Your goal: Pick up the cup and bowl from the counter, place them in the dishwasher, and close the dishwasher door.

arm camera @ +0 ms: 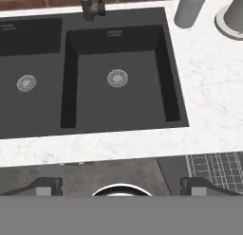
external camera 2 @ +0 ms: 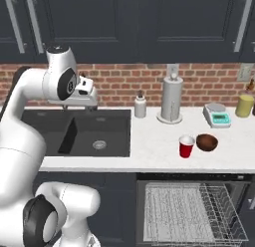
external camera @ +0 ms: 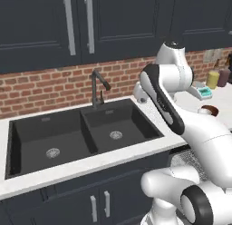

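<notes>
**Worktop, sink and open dishwasher: condition at inspection**

The counter [external camera 2: 154, 141] is white, faintly speckled stone over dark navy cabinets, backed by a red brick wall with dark upper cabinets above. The landmark is the black double sink [external camera 2: 97, 134], set into this top, with a dark tap [external camera: 96, 87] at its rear edge.

To the right of the sink, near the front edge, stands the cup [external camera 2: 186, 146], upright; the bowl [external camera 2: 206, 142] sits just beside it on the far side from the sink. Behind them, toward the wall, are a small white bottle [external camera 2: 140, 106], a paper-towel holder [external camera 2: 171, 100], a kitchen scale [external camera 2: 216, 114] and a yellow jar [external camera 2: 244, 105].

Below the counter, right of the sink, the dishwasher [external camera 2: 191, 211] is open with its wire rack drawn out.

The gripper [arm camera: 121, 184] hangs above the sink's front edge, fingers spread wide, holding nothing.
</notes>
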